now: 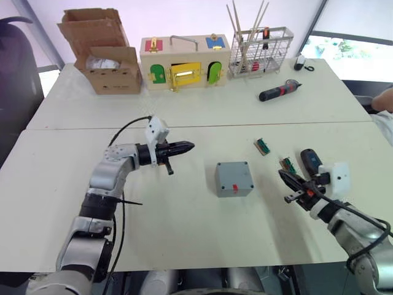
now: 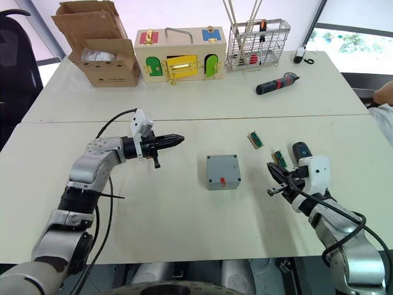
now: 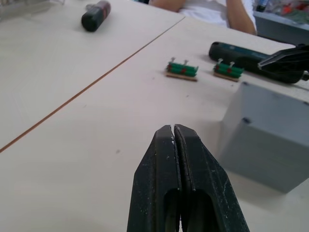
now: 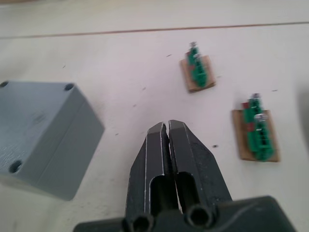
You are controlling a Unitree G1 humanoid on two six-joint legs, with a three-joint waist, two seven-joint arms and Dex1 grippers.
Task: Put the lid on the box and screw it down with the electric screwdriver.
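On the desk [image 1: 184, 129] the box [image 1: 234, 179] sits mid-way with its lid [image 4: 34, 123] apparently on, so the right gripper [image 1: 291, 187], fingers pressed together like the left gripper's [image 1: 184, 147], should spread and grasp the nearby electric screwdriver [image 1: 312, 162] squarely.

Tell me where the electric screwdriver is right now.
In the left eye view, the electric screwdriver lies on the table's right side, just beyond the right gripper and beside a small green terminal block.
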